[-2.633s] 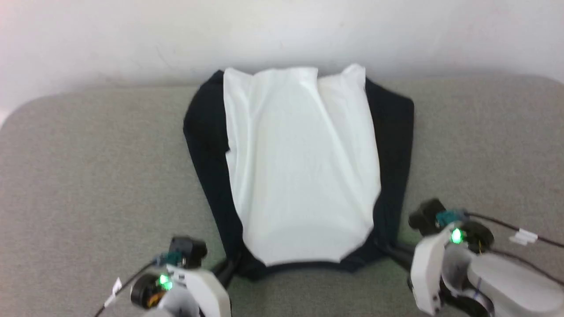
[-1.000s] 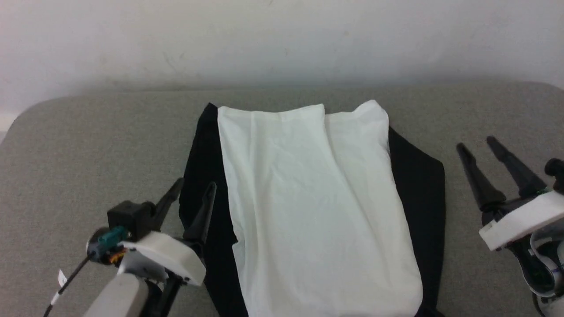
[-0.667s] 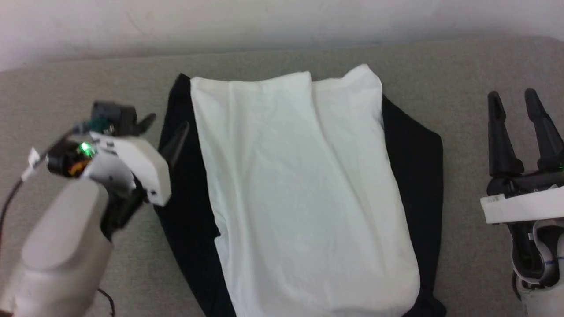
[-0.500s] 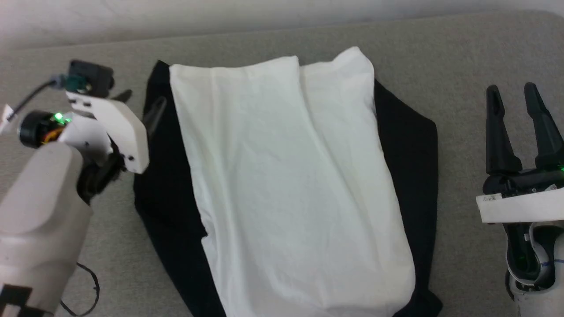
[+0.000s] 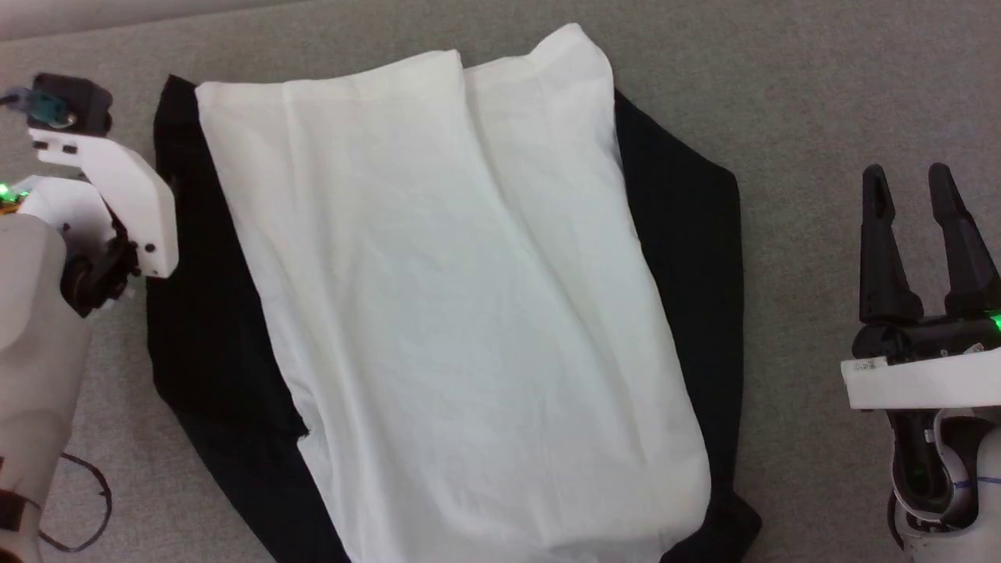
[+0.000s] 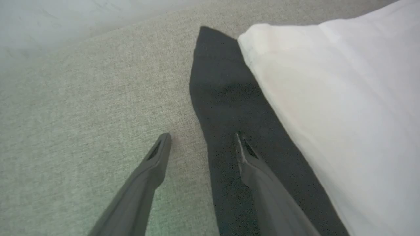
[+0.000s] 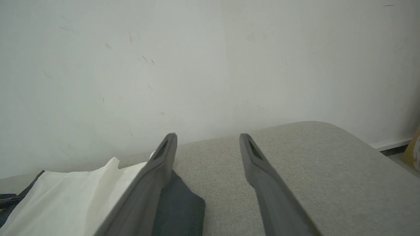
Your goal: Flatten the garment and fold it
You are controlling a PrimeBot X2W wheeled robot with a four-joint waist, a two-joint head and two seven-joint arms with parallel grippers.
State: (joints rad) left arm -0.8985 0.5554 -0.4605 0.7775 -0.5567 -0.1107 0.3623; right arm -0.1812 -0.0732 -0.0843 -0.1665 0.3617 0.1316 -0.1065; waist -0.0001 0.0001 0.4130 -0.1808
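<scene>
A grey cloth-covered surface (image 5: 798, 94) takes almost the whole head view, and behind its far edge a plain pale wall (image 7: 210, 65) stands. The garment (image 5: 438, 297) lies in the middle of this surface, much larger than the grippers. Its white body is on top and runs from far to near, with soft creases and one long fold ridge along its length. The black sleeves show as dark bands along the left and right sides of the white part. The near end of the garment goes out of the head view at the bottom edge. The pale left forearm (image 5: 31, 352) comes in at the left side, next to the left black band. In the left wrist view the left gripper (image 6: 202, 137) is at the far left part of the garment; its jaws are spread and hold nothing. One finger is over the bare grey cloth, the other over the black sleeve, so the sleeve's edge lies between them. I cannot tell if the fingertips touch the fabric. The right gripper (image 5: 905, 176) is to the right of the garment, apart from it, above the bare surface, with its fingers pointing to the far side. Its jaws are also spread and empty. A thin dark cable (image 5: 86, 500) makes a loop near the left forearm.
</scene>
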